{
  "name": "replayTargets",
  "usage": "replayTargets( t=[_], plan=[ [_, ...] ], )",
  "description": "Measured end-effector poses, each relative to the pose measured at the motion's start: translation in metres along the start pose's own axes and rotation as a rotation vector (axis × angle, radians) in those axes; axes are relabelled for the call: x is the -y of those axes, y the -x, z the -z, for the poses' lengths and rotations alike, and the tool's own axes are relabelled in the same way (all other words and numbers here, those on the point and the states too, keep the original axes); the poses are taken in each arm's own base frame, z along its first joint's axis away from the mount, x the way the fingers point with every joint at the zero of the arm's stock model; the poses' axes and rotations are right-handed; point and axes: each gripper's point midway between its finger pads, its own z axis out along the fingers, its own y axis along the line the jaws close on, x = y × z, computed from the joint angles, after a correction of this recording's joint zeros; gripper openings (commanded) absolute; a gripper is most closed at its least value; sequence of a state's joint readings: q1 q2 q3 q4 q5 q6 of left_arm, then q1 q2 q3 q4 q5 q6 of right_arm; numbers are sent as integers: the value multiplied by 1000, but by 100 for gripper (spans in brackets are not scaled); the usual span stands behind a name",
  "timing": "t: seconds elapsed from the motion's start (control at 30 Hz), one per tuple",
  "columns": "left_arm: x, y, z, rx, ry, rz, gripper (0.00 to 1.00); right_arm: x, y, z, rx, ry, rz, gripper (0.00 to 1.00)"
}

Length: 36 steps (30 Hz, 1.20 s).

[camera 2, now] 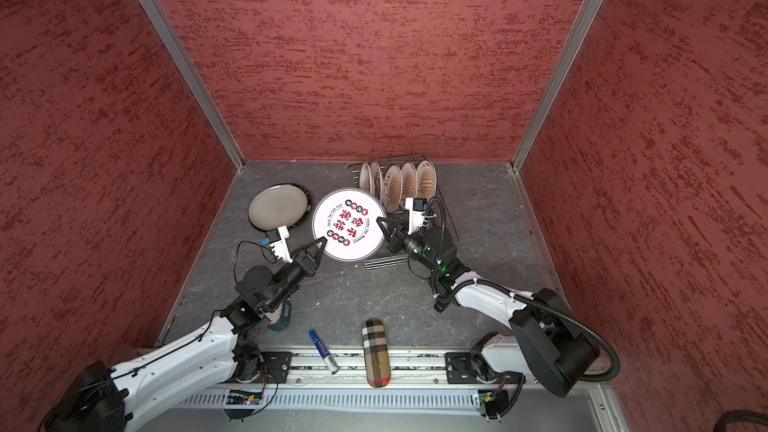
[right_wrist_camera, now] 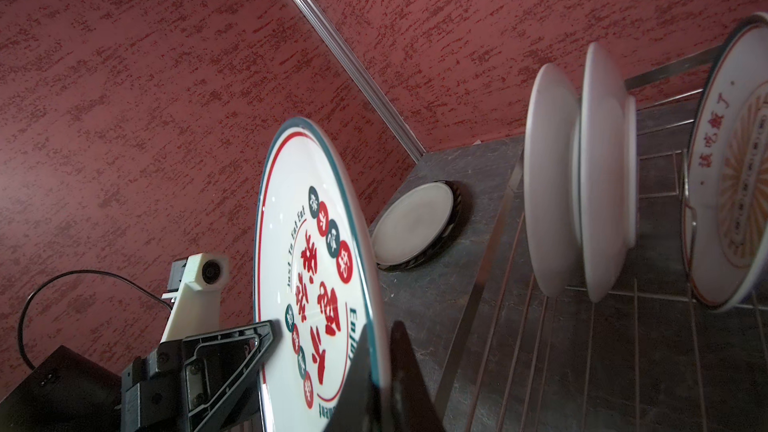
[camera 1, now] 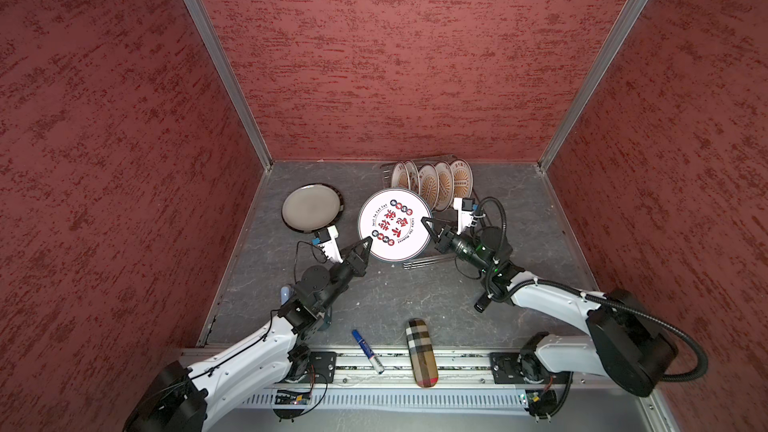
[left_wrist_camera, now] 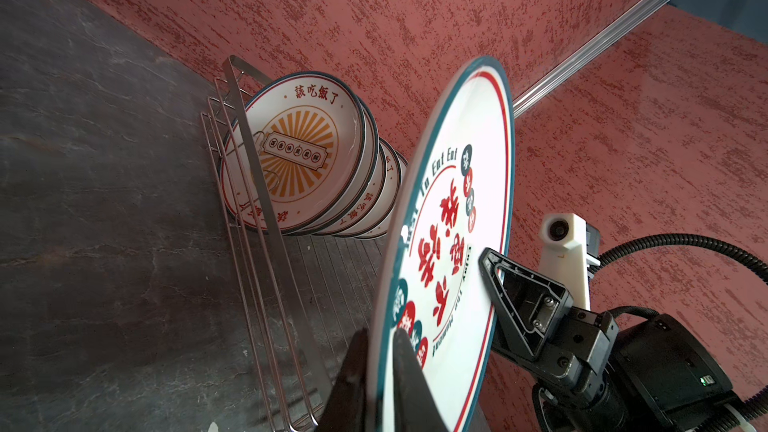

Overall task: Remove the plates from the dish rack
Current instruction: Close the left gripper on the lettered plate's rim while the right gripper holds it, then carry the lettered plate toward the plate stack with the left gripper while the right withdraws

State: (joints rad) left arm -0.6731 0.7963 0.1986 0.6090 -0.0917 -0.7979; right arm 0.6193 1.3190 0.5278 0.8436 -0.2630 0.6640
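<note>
A blue pen (camera 1: 368, 352) and a checked case (camera 1: 422, 353) lie near each other at the front edge of the grey bench (camera 1: 415, 297); red walls (camera 1: 395, 56) stand all around.

The left arm (camera 1: 249, 347), at the lower left of a top view, is wearing white shells between round black joint housings, and the right arm (camera 1: 552, 297), at the lower right, is wearing the same. A ribbed black hose (left_wrist_camera: 681, 238) is running along the right arm, while a thin black cable (right_wrist_camera: 89, 272) is arcing beside the left wrist. The left gripper (camera 1: 369, 241) and right gripper (camera 1: 424, 220) are showing black triangular cut-out fingers (left_wrist_camera: 489, 258) with small screws (left_wrist_camera: 548, 303). A white camera bracket (right_wrist_camera: 195, 309) is sitting beside each, and a green light (left_wrist_camera: 705, 380) is glowing on the right wrist
</note>
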Motion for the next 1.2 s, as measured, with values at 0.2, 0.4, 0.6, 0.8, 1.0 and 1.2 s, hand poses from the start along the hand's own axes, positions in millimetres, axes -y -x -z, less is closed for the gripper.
replayTargets(
  t=[0.2, 0.4, 0.6, 0.8, 1.0, 1.2],
  plan=[
    [-1, 1, -1, 2, 2, 13, 6, -2, 0, -2, 2, 16, 2, 0],
    [-1, 3, -2, 9, -6, 20, 3, -3, 1, -4, 10, 25, 6, 0],
    [-2, 3, -1, 17, -13, 28, 10, -3, 1, -7, 5, 35, -2, 0],
    [-1, 5, -1, 23, -21, 30, 9, -5, 3, -8, 15, 48, 2, 0],
    [-4, 4, -3, 26, -15, 34, 0, -1, 1, -11, 15, 51, -5, 0],
    [-1, 0, -2, 6, -32, 49, 0, -7, 0, -15, -1, 75, -13, 27]
  ],
)
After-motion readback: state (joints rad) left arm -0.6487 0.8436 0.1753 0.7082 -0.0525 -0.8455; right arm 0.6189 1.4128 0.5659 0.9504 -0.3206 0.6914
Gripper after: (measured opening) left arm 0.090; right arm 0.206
